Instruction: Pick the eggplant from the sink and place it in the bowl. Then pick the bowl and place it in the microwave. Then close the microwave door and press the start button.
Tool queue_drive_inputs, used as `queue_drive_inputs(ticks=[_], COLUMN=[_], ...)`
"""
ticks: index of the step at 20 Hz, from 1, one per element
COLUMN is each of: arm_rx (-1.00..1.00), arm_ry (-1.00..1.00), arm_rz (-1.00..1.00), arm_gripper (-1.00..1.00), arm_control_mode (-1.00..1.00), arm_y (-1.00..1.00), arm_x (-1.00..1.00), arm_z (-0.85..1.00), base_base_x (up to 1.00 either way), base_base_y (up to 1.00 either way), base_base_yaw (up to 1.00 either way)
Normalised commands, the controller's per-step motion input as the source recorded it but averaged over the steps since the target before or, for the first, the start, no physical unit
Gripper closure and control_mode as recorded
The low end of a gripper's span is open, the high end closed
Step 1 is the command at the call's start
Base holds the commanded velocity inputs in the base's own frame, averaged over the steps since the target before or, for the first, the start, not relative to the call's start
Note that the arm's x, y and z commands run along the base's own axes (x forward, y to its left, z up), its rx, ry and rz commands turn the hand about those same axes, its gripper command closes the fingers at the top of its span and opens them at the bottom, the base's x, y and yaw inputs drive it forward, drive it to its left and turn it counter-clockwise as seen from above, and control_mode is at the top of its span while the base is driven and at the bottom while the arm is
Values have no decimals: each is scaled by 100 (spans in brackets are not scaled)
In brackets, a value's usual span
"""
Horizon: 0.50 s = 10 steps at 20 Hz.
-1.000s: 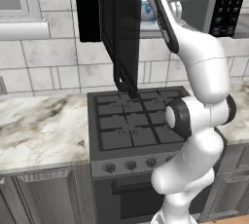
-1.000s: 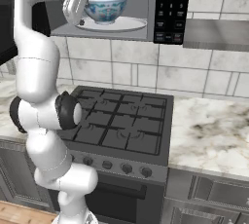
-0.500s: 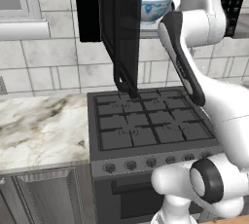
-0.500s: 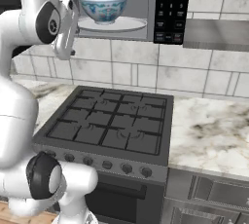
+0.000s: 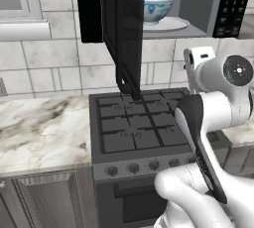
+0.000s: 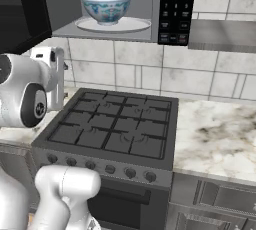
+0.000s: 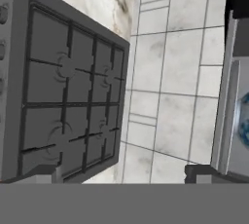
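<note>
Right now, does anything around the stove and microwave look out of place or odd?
Nothing spilled or damaged. The black microwave door hangs wide open over the grey gas stove, with the blue-patterned bowl sitting upright on the white turntable plate inside.

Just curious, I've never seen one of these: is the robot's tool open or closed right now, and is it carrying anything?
Tool: open and empty, tips spread wide, nothing between them.
</note>
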Motion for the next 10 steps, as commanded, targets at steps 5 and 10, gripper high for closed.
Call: queue_drive_inputs(ticks=[5,10], arm_rx=[-5,-1], arm_ry=[-17,-23], arm_rz=[0,0], arm_gripper=[-100,-100], arm_control_mode=[-100,-100], arm_y=[33,37], arm_x=[-39,-27], arm_z=[-100,-66], base_base_x=[0,0], base_base_y=[0,0], base_base_yaw=[0,0])
